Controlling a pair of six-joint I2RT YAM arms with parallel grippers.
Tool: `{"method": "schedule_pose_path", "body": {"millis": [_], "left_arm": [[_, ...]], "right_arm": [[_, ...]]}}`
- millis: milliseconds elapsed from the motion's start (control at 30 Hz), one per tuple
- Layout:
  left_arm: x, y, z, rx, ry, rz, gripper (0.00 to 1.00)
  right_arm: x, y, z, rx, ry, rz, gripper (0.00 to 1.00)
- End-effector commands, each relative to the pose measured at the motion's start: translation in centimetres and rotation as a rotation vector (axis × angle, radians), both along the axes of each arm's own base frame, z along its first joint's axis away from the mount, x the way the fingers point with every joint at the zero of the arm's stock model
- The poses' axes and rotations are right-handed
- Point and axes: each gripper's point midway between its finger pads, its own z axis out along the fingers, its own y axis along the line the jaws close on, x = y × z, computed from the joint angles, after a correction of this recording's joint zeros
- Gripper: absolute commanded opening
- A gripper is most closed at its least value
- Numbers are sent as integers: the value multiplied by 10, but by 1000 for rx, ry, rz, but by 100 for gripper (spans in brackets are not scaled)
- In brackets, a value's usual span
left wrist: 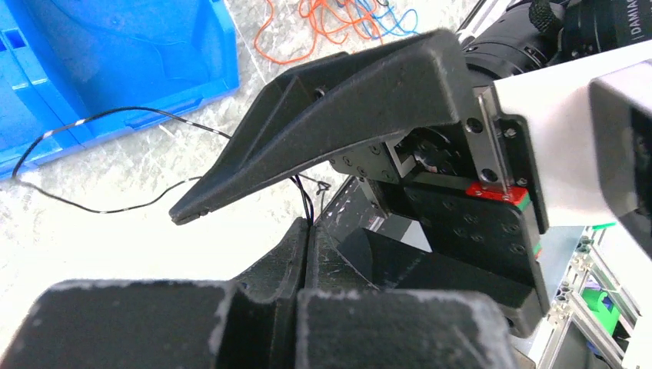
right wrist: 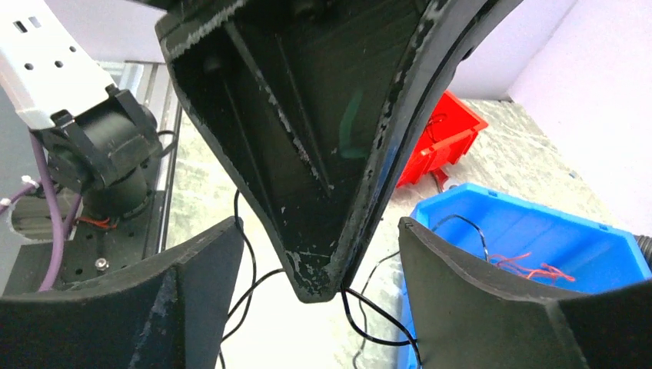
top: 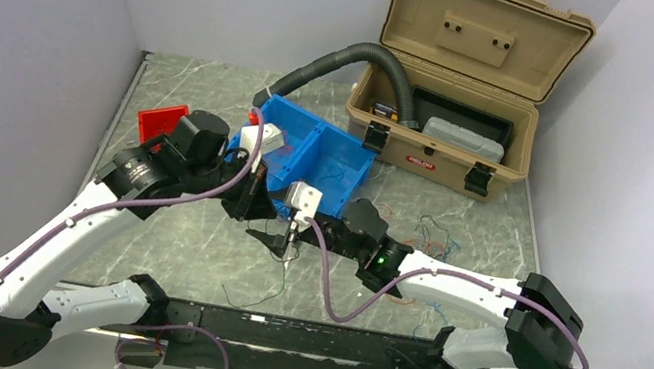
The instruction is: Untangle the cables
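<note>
Judged early in task: left gripper [left wrist: 307, 246] pinched shut on one black cable [left wrist: 115, 211] over the middle of the surface [top: 187, 262], right gripper [right wrist: 319, 231] spread wide astride that pinch, holding nothing; red-and-blue tangle [left wrist: 334, 21] lies toward the right edge, not yet separated

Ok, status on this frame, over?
Left gripper shut on black wire. Right gripper open, straddling the left's fingertips. Other wires loose on table, some in blue bin. Nothing blocking.
</note>
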Motion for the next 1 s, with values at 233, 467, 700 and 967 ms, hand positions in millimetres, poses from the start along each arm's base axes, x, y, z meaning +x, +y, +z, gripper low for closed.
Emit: {"method": "schedule_pose_path", "body": {"millis": [233, 467, 700, 967], "left_arm": [[-5, -4, 22, -57, -27, -21, 0], [-7, -1, 29, -70, -48, -10, 0], [3, 6, 26, -54, -65, 67, 4], [7, 16, 45, -135, -158, 129, 99]], "right_arm": [[-8, 3, 2, -26, -23, 48, 47], [-12, 3, 3, -14, 6, 65, 0], [-16, -2, 6, -8, 70, 86, 0], [-8, -8, 10, -6, 183, 78, 0]]}}
